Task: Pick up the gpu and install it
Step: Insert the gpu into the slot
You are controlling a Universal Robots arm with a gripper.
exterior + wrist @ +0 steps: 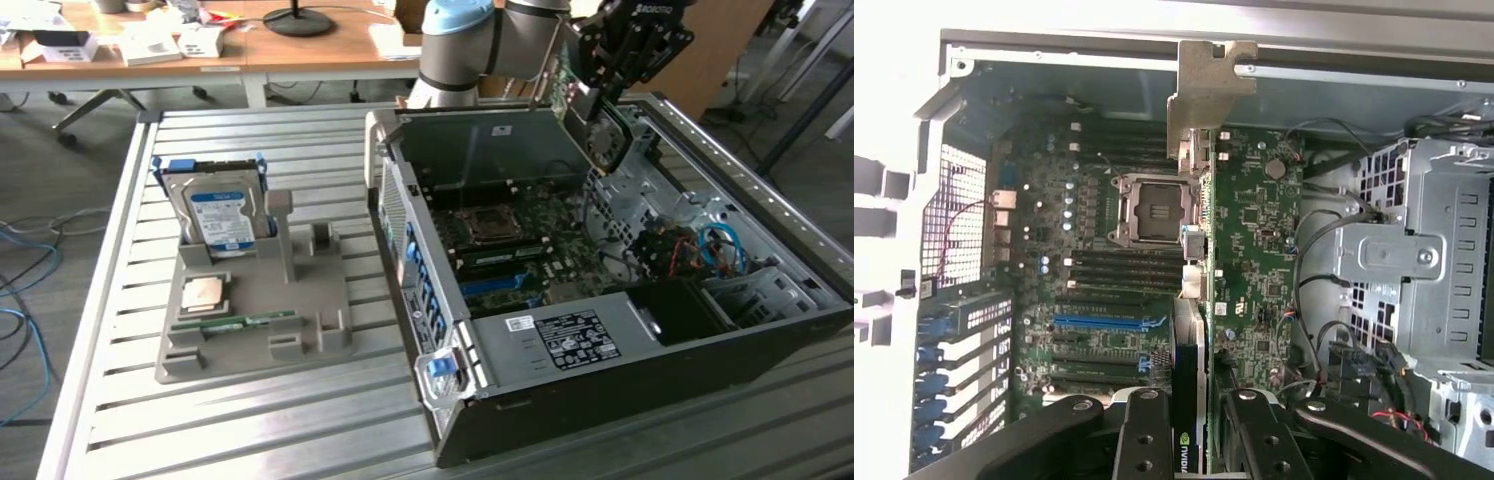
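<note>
item: gpu, held edge-on over the open computer case

markings: a green logo with "nvidia" lettering is showing on the gpu (pixel 1187 390) near the gripper (pixel 1194 435); white lettering on the gripper (pixel 617 85) body is reading as "robotiq"; a black-and-white sticker (pixel 577 335) is sitting on the computer case (pixel 534 400), its print too small to read; the hard drive (pixel 220 215) is carrying a blue-and-white label, also unreadable.

end effector: the two fingers (pixel 1144 430) are pressing on either face of the gpu, pinching it; the silver bracket (pixel 1209 90) is pointing away from the gripper, toward the case wall.

task item location: the gpu (pixel 603 135) is hanging in the grip above the far end of the open case, over the motherboard (pixel 1104 260) and clear of its slots.

container 1, computer case: lying on its side with the panel off; it is holding the motherboard, an empty cpu socket (pixel 1144 210), a blue expansion slot (pixel 1099 322), a metal drive cage (pixel 1414 260) and red and blue cables (pixel 714 250).

container 2, grey holder (pixel 314 350): sitting on the slatted metal table (pixel 267 430) at the exterior view's left; it is holding the hard drive upright, a cpu (pixel 204 293) lying flat and a green memory stick (pixel 240 322) lying in a groove.
</note>
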